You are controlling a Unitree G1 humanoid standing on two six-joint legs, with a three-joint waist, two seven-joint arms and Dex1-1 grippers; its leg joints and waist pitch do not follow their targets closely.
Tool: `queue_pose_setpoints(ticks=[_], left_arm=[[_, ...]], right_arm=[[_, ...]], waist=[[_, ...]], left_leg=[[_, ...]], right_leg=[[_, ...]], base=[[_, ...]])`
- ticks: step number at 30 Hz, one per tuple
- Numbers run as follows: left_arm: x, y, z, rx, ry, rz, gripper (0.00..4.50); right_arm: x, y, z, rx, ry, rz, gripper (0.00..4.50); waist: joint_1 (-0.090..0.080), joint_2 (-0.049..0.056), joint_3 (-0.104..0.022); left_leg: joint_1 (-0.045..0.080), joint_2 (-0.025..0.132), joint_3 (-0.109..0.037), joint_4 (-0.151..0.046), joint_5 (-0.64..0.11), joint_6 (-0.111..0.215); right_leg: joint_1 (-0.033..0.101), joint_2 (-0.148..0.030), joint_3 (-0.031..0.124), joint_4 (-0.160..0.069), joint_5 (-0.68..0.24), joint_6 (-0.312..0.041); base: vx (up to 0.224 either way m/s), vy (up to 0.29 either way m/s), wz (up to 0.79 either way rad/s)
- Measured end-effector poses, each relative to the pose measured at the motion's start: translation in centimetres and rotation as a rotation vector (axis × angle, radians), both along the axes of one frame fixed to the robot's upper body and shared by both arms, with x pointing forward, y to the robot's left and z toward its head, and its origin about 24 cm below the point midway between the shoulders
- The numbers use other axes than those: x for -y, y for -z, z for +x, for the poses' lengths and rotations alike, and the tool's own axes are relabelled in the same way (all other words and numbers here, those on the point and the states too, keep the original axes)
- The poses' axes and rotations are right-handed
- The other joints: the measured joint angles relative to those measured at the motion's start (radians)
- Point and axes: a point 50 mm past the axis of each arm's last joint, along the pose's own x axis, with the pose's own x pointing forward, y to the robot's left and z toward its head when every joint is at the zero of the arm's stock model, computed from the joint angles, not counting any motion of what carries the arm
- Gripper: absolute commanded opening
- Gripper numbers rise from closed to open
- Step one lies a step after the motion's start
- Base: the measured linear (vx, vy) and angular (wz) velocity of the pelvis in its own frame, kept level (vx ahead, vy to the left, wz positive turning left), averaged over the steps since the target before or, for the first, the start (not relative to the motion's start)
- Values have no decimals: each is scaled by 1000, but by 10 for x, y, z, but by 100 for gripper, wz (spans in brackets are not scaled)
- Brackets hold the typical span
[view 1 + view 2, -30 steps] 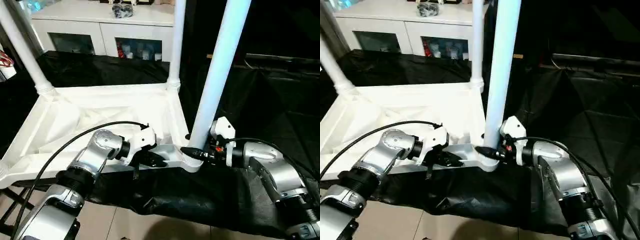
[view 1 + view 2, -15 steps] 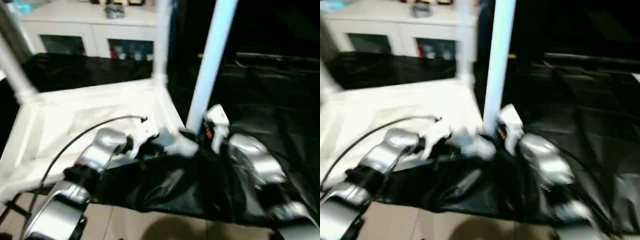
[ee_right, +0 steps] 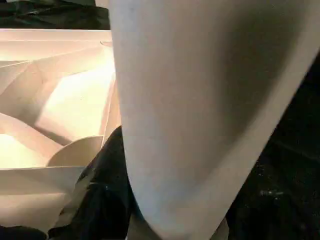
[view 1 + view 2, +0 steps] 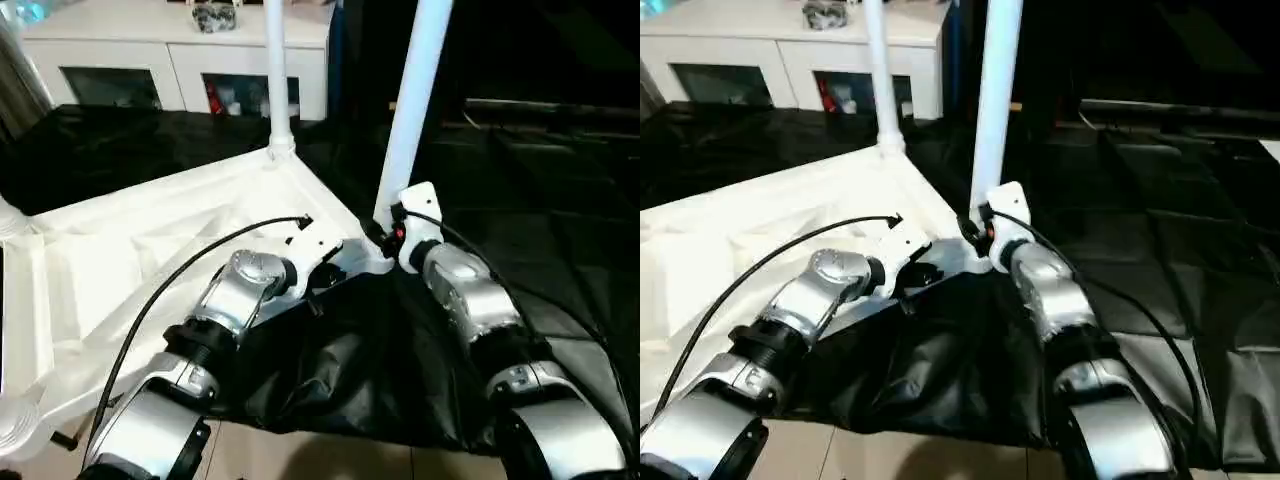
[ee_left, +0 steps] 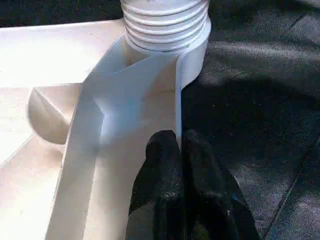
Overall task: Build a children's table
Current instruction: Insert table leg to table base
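Table top (image 4: 150,260): white moulded plastic, upside down on black crinkled sheet (image 4: 400,370) over bench; ribbed underside, raised rim, round corner sockets.
Near leg (image 4: 415,95): smooth white tapered tube, upright in corner socket with ringed collar (image 5: 165,22).
Far leg (image 4: 275,70): thinner-looking, upright in back corner socket.
Left gripper (image 5: 175,150): black jaws closed, pinching thin rim wall just beside collar.
Right gripper (image 4: 385,238): jaws half-spread, clasping near leg at base.
White cabinet (image 4: 150,50) behind.
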Motion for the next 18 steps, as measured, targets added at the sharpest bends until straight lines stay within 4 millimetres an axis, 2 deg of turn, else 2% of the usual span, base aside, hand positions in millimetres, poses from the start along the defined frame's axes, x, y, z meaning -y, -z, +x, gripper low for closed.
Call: queue_pose_setpoints(ticks=[2, 3, 5, 8, 9, 10, 15, 18], left_arm=[[-1, 0, 0, -4, 10, 2, 0], [-2, -1, 0, -5, 14, 3, 0], [-3, -1, 0, -6, 21, 3, 0], [-4, -2, -2, -12, 45, -1, 0], [-5, -2, -2, -11, 51, -3, 0], [-5, -3, -2, -11, 53, -4, 0], [-6, -5, -4, -12, 97, -16, 0], [-7, -6, -5, -6, 128, -27, 0]], right_arm=[[-1, 0, 0, -2, -7, 5, 193], [-1, 0, 0, -3, -12, 9, 228], [0, 0, 0, -5, -20, 15, 263], [1, 5, -1, -28, -30, 16, 271], [1, 5, -1, -27, -36, 16, 297], [1, 4, -1, -25, -42, 15, 297], [12, 11, -7, -44, -82, -19, 351], [18, 14, -13, -50, -135, -61, 359]], waist=[[-3, 0, 0], [-3, 0, 0], [-4, 0, 0], [-3, 0, 0], [-3, 0, 0], [-2, 0, 0], [8, 1, 1], [14, 3, 3]], left_leg=[[0, 0, 0, 0, 0, 0], [0, 0, 0, 0, 0, 0], [0, 0, 0, -1, 0, 0], [-1, 0, 0, -3, 0, 0], [-2, 0, 0, -3, 0, 0], [-2, 0, 0, -4, 0, 0], [-6, 1, 0, -4, 0, 0], [-7, 1, 0, -4, 0, 0]], right_leg=[[0, 0, 0, 0, 0, 0], [0, 0, 0, 0, 0, 0], [0, 0, 0, -1, 0, 0], [0, 0, -1, -3, 0, 0], [0, 0, -2, -4, 0, 0], [0, 0, -2, -5, 0, 0], [-2, 0, -4, -7, 0, 0], [-3, 0, -5, -7, 0, 0]], base=[[0, 0, 0], [0, 0, 0], [0, 0, 0], [0, 0, 0], [0, 0, 0], [0, 0, 0], [0, 0, 0], [0, 0, 0]])
